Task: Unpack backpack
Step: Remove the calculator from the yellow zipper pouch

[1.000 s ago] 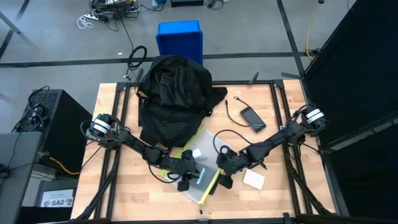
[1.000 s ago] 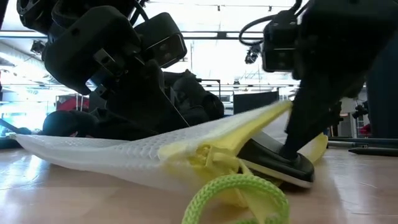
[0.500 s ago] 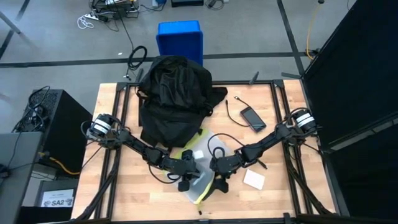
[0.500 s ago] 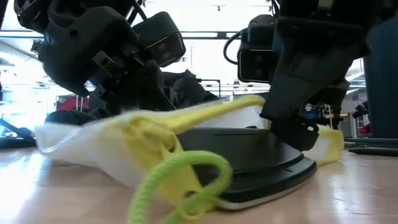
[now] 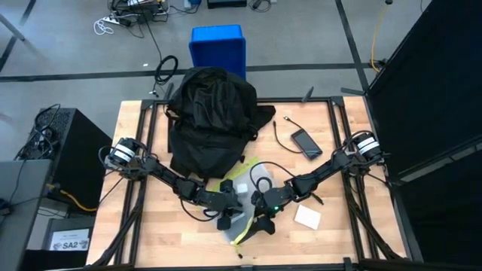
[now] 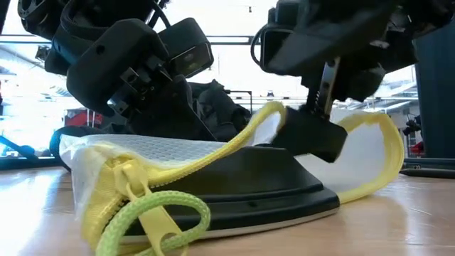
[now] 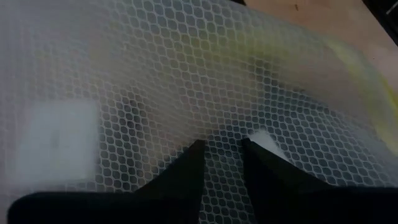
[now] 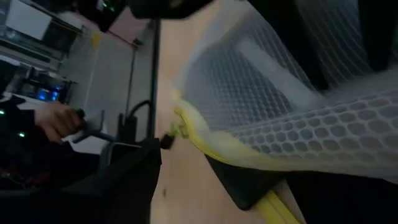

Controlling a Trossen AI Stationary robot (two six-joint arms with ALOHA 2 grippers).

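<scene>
The backpack (image 5: 212, 118) lies slumped on the far half of the counter (image 5: 346, 226), around 12 o'clock from both grippers, with a blue bin (image 5: 218, 45) on the floor behind it. Several things are already out, so the unpacking seems partly done: a dark phone (image 5: 306, 143) with a cable at about 2 o'clock from the middle of the counter, a small white pad (image 5: 307, 217) at 4 o'clock, and a white mesh pouch (image 6: 178, 153) with yellow edging and a green cord loop (image 6: 153, 220) at the near middle. What is left inside the backpack cannot be seen from these views; I would guess it is not yet empty. The present step seems to be emptying the pouch itself, because a flat black object (image 6: 249, 192) shows out of its open mouth. The left gripper (image 5: 224, 213) is on the pouch at its 9 o'clock side, and its fingers (image 7: 186, 171) stand close together and press on the mesh, apparently pinching it. The right gripper (image 5: 263, 218) is at the pouch's 3 o'clock side; its fingers seem fairly wide apart near the black object, but I cannot tell if they hold it. The backpack is well apart from both pairs of fingers, untouched by them.
</scene>
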